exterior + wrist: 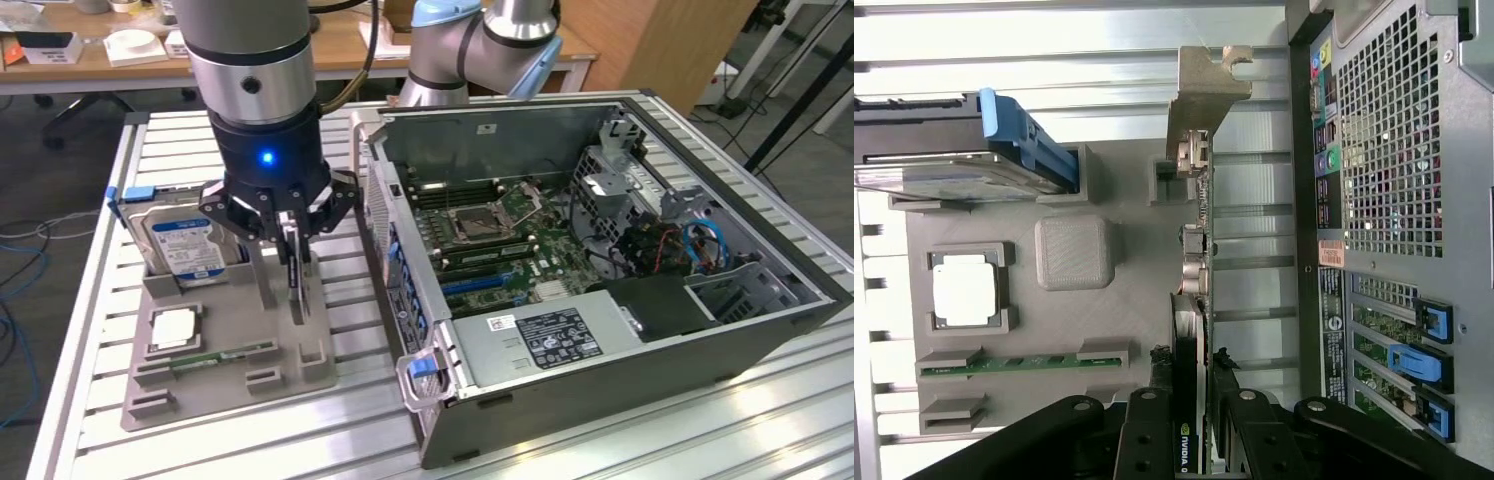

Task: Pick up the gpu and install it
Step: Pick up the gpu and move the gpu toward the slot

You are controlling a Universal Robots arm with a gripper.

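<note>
Pick-up was the step in hand: gripper (294,238) clenched on the gpu (300,295), which hung on edge above the grey holder (220,385) beside the open computer case (601,250); it had already been lifted out

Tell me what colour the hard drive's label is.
The label is blue and white; exterior view.

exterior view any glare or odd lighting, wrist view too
Exterior view: light glares off the table by the computer case, and a blue lamp glows on the hand. Wrist view: the table slats wash out white, and the hand closed on the gpu looks dark.
</note>
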